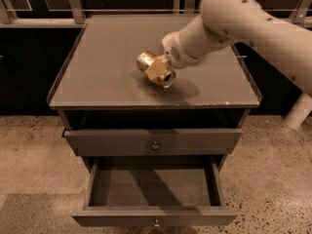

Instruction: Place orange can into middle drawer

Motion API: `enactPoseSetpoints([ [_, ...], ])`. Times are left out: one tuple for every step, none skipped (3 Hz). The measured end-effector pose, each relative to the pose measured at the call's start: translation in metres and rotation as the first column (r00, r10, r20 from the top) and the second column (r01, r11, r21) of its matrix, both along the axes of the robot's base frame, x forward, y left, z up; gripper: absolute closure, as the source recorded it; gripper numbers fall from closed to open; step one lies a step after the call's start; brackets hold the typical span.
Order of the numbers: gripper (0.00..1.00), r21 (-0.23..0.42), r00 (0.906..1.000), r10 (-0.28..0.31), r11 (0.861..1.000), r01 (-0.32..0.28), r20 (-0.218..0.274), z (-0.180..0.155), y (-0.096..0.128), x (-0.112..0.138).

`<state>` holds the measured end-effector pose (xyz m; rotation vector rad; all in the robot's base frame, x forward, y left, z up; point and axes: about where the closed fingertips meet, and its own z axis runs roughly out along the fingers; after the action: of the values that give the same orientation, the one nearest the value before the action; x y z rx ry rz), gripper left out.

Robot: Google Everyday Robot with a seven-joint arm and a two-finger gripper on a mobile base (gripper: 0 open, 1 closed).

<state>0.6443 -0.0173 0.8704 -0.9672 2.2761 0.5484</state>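
We find the gripper (157,70) just above the bench (97,72), clamped on the orange can (145,61). One of its fingers (155,68) covers the can's middle, and the other is hidden behind the can. The can's markings are too blurred to read. The arm (253,28) runs off the right edge. The middle drawer (122,217) has its knob (156,224) cut by the bottom edge, and its rear is lost in shadow under the upper drawer (112,143).

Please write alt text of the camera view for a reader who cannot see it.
The gripper holds the can tilted over the cabinet top, jaws closed around its middle. Below, the upper drawer is shut and the middle drawer stands open and empty.
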Motion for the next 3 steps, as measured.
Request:
enactPoseSetpoints([
  [1.0,0.102,0.9989,-0.015,0.995,0.019,-0.045,0.021,-0.034,-0.051],
  [1.0,0.164,0.9943,-0.009,0.986,0.026,-0.106,0.027,-0.06,-0.102],
  [1.0,0.284,0.9737,0.02,0.958,0.046,-0.227,0.029,-0.067,-0.177],
])
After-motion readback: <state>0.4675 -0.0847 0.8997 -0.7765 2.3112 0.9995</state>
